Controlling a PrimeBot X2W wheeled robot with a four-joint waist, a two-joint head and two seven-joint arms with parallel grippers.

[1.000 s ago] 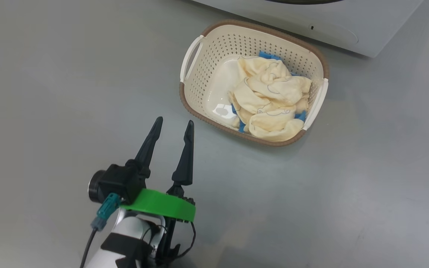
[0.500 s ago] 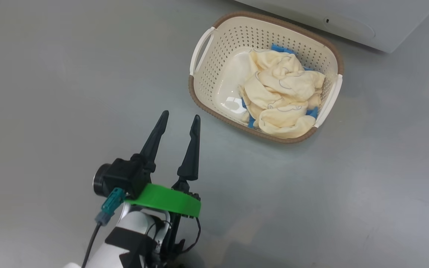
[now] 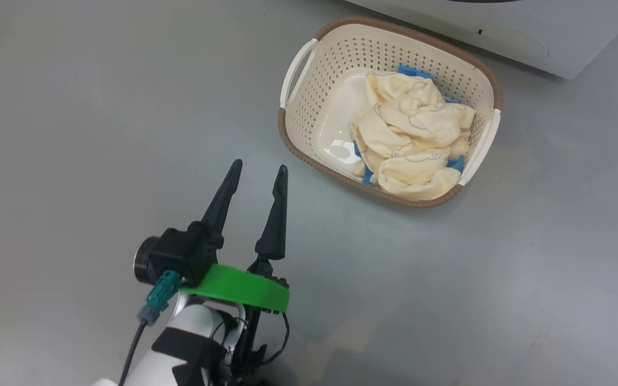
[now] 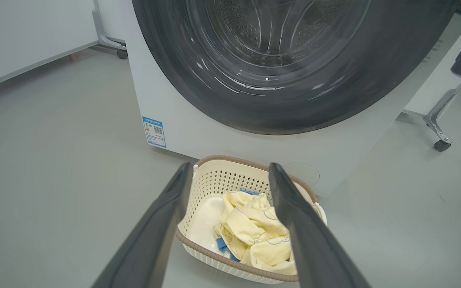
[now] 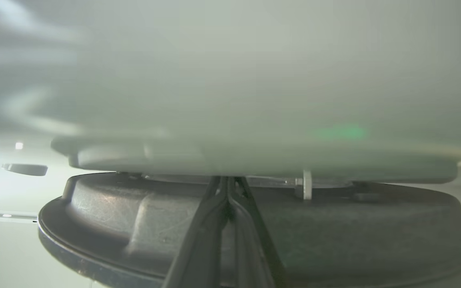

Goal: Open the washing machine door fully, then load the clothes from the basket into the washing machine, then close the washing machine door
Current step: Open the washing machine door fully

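Left gripper point(image 3: 258, 167): low left in the head view, over the grey floor point(image 3: 73, 107). Fingers spread wide, nothing between them, tips pointing up that view.

Basket point(image 3: 309, 96): on the floor, ahead and to the right of those fingers, well apart from them. Its long axis runs handle to handle, roughly along the washer's front. Clothes point(image 3: 411, 134) lie heaped inside it toward the right-hand handle; the left part of the basket floor is bare.

Washing machine point(image 3: 513, 32): just beyond the basket, at the top right edge. In the left wrist view the washing machine door point(image 4: 170, 60) stands ajar, with a blue label point(image 4: 153, 131) at the cabinet's lower left corner. The door lies ahead of and above the left fingers, past the basket, which that view frames between them.

Right gripper point(image 5: 228, 184): fingers pressed together, nothing seen between them. They face a dark round moulded part point(image 5: 134, 224) under a blurred pale surface: the door's edge and the washer's front.

Judgement: first step, door ajar, not yet fully opened. The right arm looks better placed, since its fingers are already behind the door's edge. The door's catch is not visible.
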